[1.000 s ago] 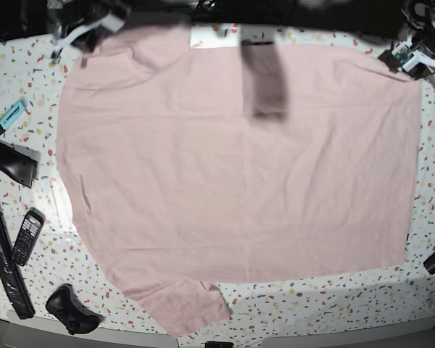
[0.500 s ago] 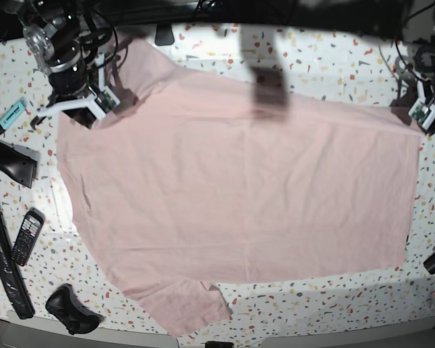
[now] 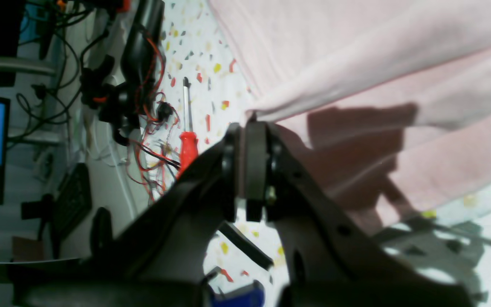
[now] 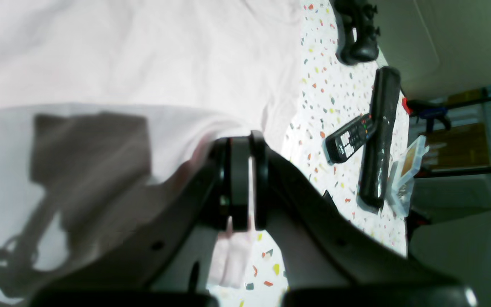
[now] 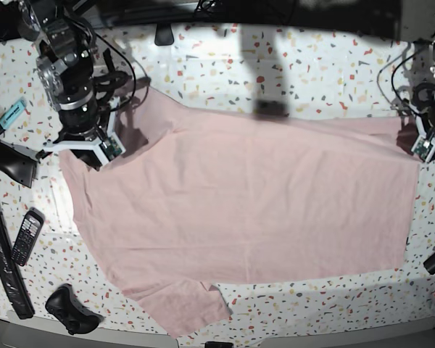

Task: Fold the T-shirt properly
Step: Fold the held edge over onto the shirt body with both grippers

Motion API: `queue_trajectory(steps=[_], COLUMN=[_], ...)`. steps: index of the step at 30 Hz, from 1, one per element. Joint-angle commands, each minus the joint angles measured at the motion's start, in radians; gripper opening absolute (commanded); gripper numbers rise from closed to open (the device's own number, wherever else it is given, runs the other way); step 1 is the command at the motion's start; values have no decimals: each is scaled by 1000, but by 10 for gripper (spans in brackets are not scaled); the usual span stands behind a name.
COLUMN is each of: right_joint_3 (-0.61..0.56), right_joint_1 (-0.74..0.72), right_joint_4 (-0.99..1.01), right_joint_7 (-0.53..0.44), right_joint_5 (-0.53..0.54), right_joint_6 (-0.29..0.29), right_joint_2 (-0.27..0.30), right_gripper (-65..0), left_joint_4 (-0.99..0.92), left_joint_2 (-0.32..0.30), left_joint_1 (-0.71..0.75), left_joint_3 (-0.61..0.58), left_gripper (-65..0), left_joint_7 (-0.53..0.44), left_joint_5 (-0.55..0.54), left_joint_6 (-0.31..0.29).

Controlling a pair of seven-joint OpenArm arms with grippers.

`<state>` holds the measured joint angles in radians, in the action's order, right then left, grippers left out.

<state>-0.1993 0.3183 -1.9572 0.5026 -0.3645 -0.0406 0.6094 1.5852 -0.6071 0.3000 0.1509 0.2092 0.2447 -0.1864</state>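
Both arms have dragged the far edge of the T-shirt [image 5: 239,203] toward the middle of the speckled table [image 5: 312,72], left gripper [image 3: 249,128] and right gripper [image 4: 245,145] each clenched on a corner (thin pinches, I'd say), so uneven pulling could slip one free and skew the fold.
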Motion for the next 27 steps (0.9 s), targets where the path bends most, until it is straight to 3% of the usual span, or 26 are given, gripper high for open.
queue_trajectory(steps=[1, 6, 10, 18, 27], right_joint_3=[8, 8, 8, 11, 33], right_joint_1=[-25, -103, -166, -284, -318], right_joint_4=[7, 117, 206, 311, 313], right_joint_7=[-16, -16, -16, -14, 2], right_joint_5=[-16, 8, 6, 6, 6], right_joint_6=[11, 11, 11, 11, 12], right_joint_2=[10, -26, -63, -117, -122], right_gripper=[-650, -650, -650, -650, -650], left_joint_4=[11, 2, -22, -110, -181], left_joint_2=[-19, -19, -20, -19, -19], left_joint_1=[-21, -50, -71, -132, -180], left_joint_3=[11, 11, 11, 11, 11], left_gripper=[-650, -650, -650, -650, -650], left_joint_7=[-16, -16, -16, -32, -65], left_joint_5=[3, -26, -63, -118, -146], left_joint_6=[22, 30, 103, 105, 103])
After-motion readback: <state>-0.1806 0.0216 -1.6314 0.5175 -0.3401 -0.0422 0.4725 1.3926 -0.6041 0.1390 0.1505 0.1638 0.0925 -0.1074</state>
